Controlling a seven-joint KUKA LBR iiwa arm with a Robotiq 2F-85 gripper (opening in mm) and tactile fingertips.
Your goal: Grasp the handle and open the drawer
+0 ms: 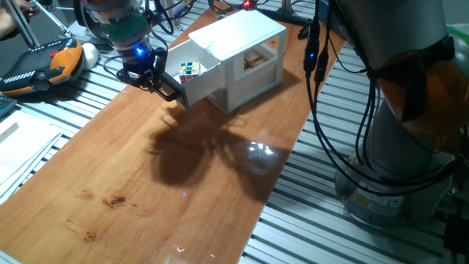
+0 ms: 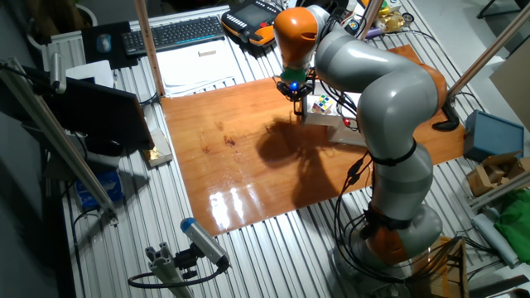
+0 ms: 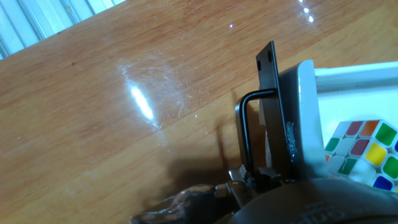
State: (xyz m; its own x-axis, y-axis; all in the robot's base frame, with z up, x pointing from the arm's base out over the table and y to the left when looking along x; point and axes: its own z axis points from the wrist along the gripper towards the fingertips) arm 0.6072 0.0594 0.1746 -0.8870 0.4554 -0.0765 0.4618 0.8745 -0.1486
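Note:
The white drawer (image 1: 196, 82) stands pulled out of its white box housing (image 1: 245, 44), with a colourful cube (image 1: 190, 70) lying in it. My gripper (image 1: 167, 86) is at the drawer's front, closed around the black U-shaped handle (image 3: 244, 134). In the hand view the handle bar stands out from the drawer's front panel (image 3: 300, 106), with a black flat plate (image 3: 271, 78) between bar and panel; the cube (image 3: 364, 152) shows at the right. My gripper (image 3: 256, 163) fingertips are mostly hidden at the bottom edge. The other fixed view shows my gripper (image 2: 297, 98) at the drawer (image 2: 331, 118).
The drawer and box rest on a wooden board (image 1: 183, 183) over a slatted metal table. An orange and black pendant (image 1: 44, 64) and a white ball (image 1: 89, 53) lie at the back left, with papers (image 1: 22, 143) nearby. The robot base (image 1: 403, 161) and cables (image 1: 319, 88) are on the right.

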